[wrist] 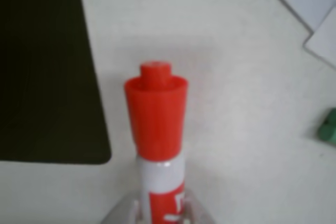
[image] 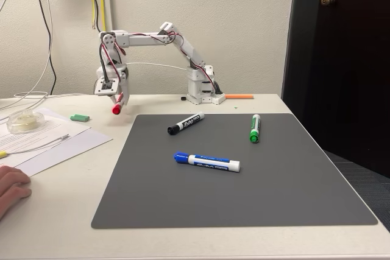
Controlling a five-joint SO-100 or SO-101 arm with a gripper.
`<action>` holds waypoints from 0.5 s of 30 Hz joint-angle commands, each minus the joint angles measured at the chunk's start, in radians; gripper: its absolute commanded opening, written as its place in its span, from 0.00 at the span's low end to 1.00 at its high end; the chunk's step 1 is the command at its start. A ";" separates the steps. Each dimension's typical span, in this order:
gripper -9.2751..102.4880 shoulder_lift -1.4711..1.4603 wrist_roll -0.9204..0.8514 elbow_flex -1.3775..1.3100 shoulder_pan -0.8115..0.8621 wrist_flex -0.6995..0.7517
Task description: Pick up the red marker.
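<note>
At the near left edge of the fixed view a person's hand (image: 12, 187) rested on the pale tabletop (image: 67, 211), beside sheets of white paper (image: 55, 141). On the dark grey rectangular mat (image: 256, 187) lay three thick markers: a blue-capped one (image: 207, 161) nearest, a black-capped one (image: 185, 123) farther back, and a green-capped one (image: 255, 128) to the right, all well apart from the arm. Beyond the mat's far left corner the white two-finger gripper (image: 117, 103) hung above bare table with the thick red-capped, white-barrelled dry-erase marker (image: 117, 106) clamped between its fingers, cap end pointing down and clear of the surface. The wrist view agreed: the red marker (wrist: 156, 140) rose from the translucent fingers (wrist: 123, 214) at the bottom edge, its cap over white table, the mat's corner (wrist: 47, 77) to its left and a small green object (wrist: 328, 125) to its right. The pick-up looked all but complete, grasp made and marker lifted. What remained, I judged, was only to hold the grip firm and the arm steady, since the marker was held by its barrel with the cap end free. At the far table edge a thin flat orange stick (image: 239, 96) lay by the arm's base (image: 204, 92).
</note>
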 commanded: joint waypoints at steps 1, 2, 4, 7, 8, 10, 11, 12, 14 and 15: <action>0.11 0.075 0.121 -0.095 -0.091 0.008; 0.11 0.075 0.169 -0.121 -0.114 0.008; 0.11 0.077 0.265 -0.176 -0.158 0.008; 0.11 0.095 0.436 -0.233 -0.238 0.008; 0.11 0.103 0.499 -0.245 -0.267 0.008; 0.11 0.126 0.611 -0.267 -0.318 0.008; 0.11 0.143 0.658 -0.270 -0.339 0.008; 0.11 0.164 0.699 -0.270 -0.357 0.008; 0.11 0.209 0.769 -0.267 -0.385 0.009; 0.11 0.235 0.798 -0.255 -0.397 0.009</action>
